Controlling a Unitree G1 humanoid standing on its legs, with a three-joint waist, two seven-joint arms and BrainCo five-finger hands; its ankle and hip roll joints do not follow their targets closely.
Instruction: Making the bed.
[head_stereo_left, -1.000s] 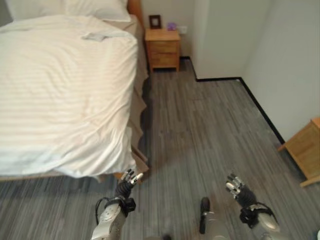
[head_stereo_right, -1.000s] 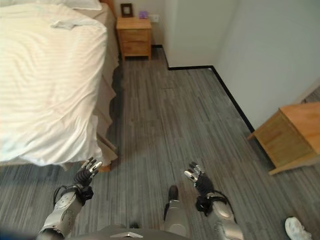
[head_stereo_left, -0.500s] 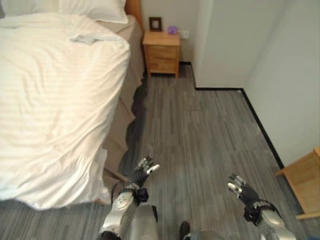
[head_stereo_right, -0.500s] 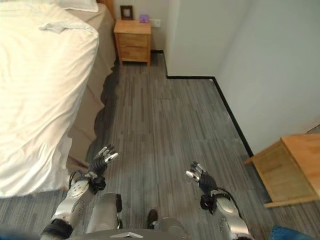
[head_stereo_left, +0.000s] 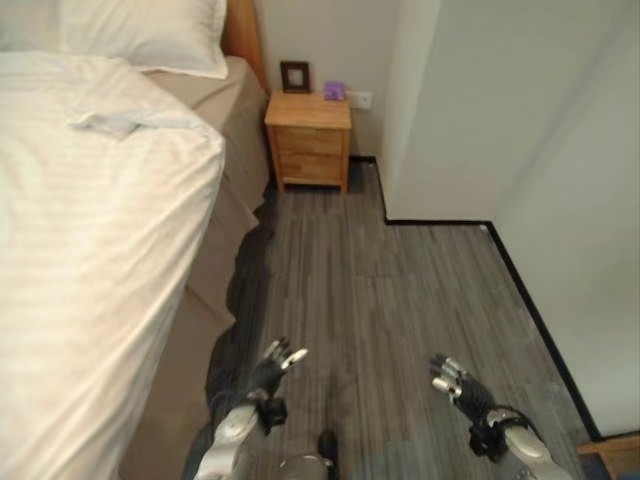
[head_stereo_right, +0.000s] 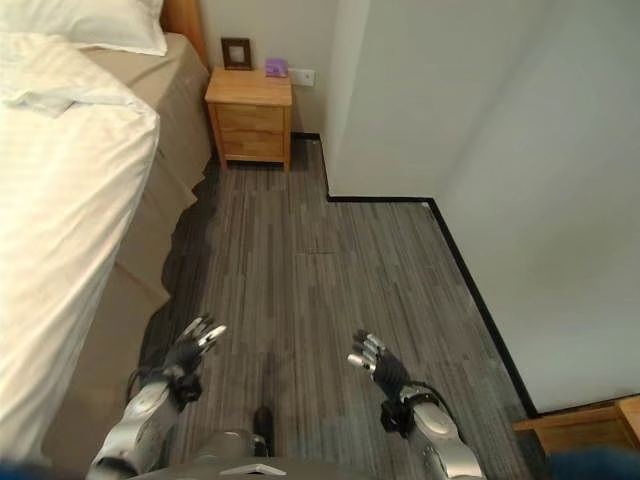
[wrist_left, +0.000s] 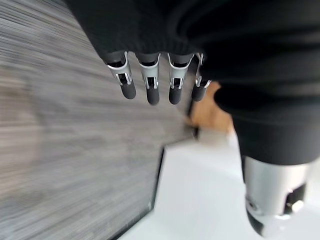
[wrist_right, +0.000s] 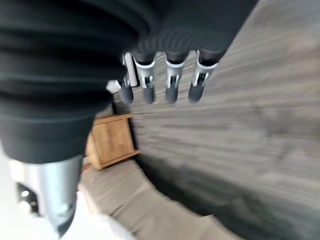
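The bed (head_stereo_left: 200, 290) is lying along the robot's left side, its white striped duvet (head_stereo_left: 90, 260) hanging over the near edge and leaving a tan sheet (head_stereo_left: 225, 120) showing toward the head; a white pillow (head_stereo_left: 140, 35) is resting at the top against a wooden headboard (head_stereo_left: 243, 35), and a loose fold of duvet (head_stereo_left: 125, 120) is sitting crumpled just below it. The left hand (head_stereo_left: 272, 364) is hanging over the grey plank floor (head_stereo_left: 390, 290) beside the bed, fingers straight and spread, holding nothing; the right hand (head_stereo_left: 457, 382) is hovering over the floor well apart from the bed, fingers likewise relaxed and empty. A wooden nightstand (head_stereo_left: 309, 140) is standing by the headboard, carrying a small dark picture frame (head_stereo_left: 294, 76) and a purple object (head_stereo_left: 334, 90); any writing on them is too small to read.
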